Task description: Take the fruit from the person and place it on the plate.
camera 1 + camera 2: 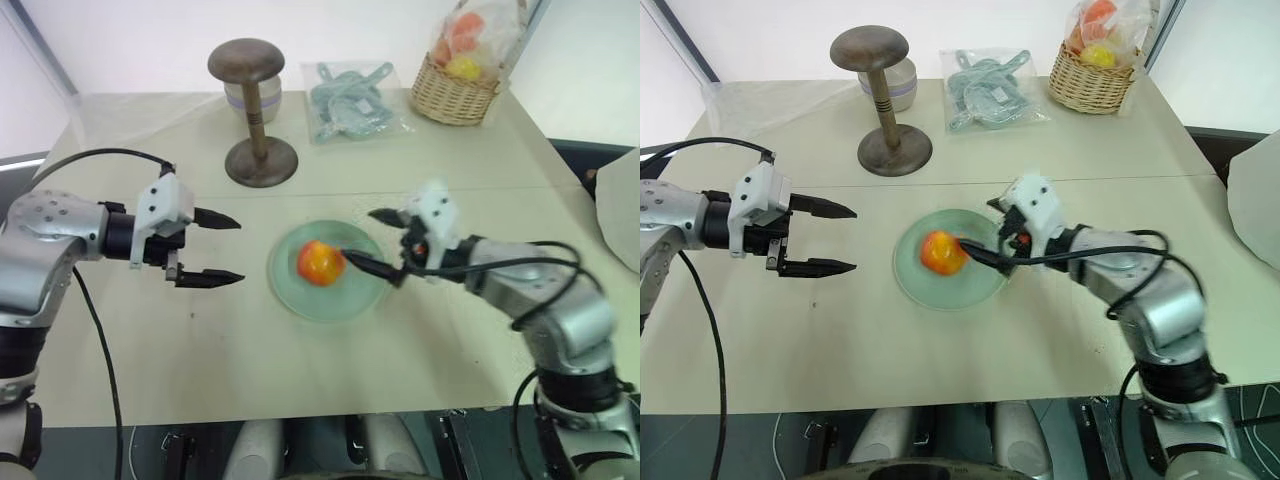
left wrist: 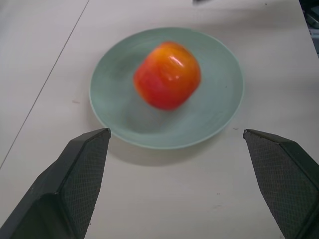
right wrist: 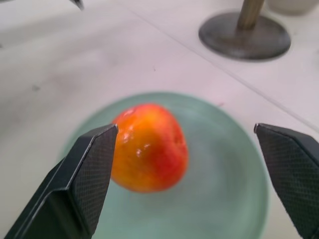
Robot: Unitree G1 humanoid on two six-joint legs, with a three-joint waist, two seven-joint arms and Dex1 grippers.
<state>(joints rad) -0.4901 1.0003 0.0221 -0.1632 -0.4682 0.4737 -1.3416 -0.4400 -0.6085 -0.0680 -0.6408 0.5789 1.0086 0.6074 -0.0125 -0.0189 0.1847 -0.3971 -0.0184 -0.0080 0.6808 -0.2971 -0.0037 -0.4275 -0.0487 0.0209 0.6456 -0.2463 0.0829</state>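
Right claw (image 1: 372, 240) gapes above the fruit (image 1: 320, 263) lying on the plate (image 1: 290, 290)

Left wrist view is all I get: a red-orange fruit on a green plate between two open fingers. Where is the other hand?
Observer: The right hand is at the plate's right side, its fingers open above and to the right of the fruit without gripping it.
Operator: What's beyond the plate?
Observer: A brown wooden stand is on the far side of the table, apart from the plate.
Operator: Any other fruit around?
Observer: Yes, wrapped fruit in a wicker basket at the far right corner.
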